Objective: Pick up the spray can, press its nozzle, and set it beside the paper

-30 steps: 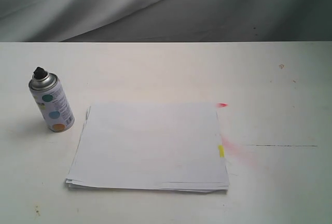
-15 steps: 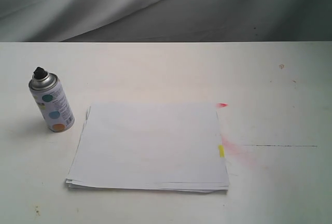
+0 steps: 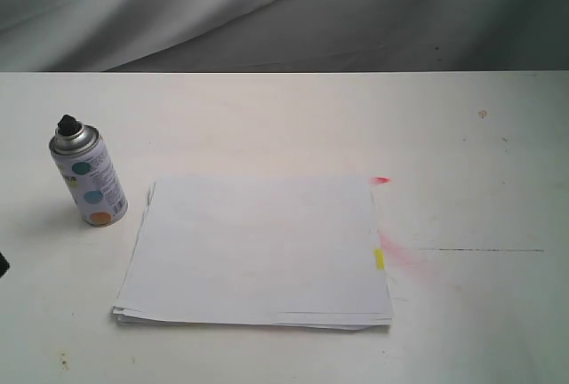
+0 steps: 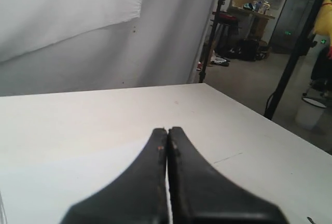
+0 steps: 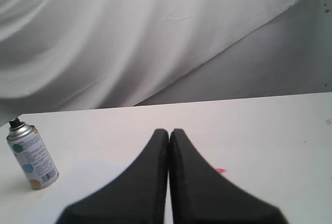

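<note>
Spray can (image 3: 89, 184) upright, nozzle (image 3: 68, 124) on top, near paper (image 3: 258, 251).

Soft, bright, even light; faint shadow beside the spray can (image 3: 89, 180).

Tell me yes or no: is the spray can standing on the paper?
No, the spray can stands upright on the bare table, apart from the paper.
</note>
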Available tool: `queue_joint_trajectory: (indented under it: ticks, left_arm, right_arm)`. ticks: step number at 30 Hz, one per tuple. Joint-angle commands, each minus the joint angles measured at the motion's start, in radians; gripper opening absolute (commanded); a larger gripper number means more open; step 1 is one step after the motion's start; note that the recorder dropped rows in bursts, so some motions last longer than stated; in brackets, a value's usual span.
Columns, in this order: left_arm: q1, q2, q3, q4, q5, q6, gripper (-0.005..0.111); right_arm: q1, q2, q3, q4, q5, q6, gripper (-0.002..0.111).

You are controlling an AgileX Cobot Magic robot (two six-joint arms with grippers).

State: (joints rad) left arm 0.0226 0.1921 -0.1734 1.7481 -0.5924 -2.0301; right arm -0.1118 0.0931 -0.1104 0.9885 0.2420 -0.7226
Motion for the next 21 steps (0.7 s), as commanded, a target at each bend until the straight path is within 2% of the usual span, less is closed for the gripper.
queue_joint_trajectory:
  ticks: [1, 15, 16, 18, 21]
  left_arm:
    - [-0.003, -0.002, 0.008, -0.004, -0.051, -0.01, 0.0]
    - [-0.01, -0.03, 0.009, -0.004, -0.065, -0.01, 0.0]
    - [-0.01, -0.03, 0.009, -0.004, -0.065, -0.01, 0.0]
    - [-0.01, -0.03, 0.009, -0.004, -0.065, -0.01, 0.0]
    - [-0.01, -0.03, 0.009, -0.004, -0.065, -0.01, 0.0]
  right_arm:
    - [-0.006, -0.004, 0.003, 0.006, 0.009, -0.006, 0.0]
    - [-0.006, -0.004, 0.003, -0.005, -0.003, -0.023, 0.0]
    - [-0.006, -0.004, 0.003, -0.056, -0.038, -0.026, 0.0]
    - [-0.006, -0.004, 0.003, -0.222, -0.072, 0.094, 0.0]
    - [-0.006, -0.004, 0.003, -0.74, -0.092, 0.607, 0.0]
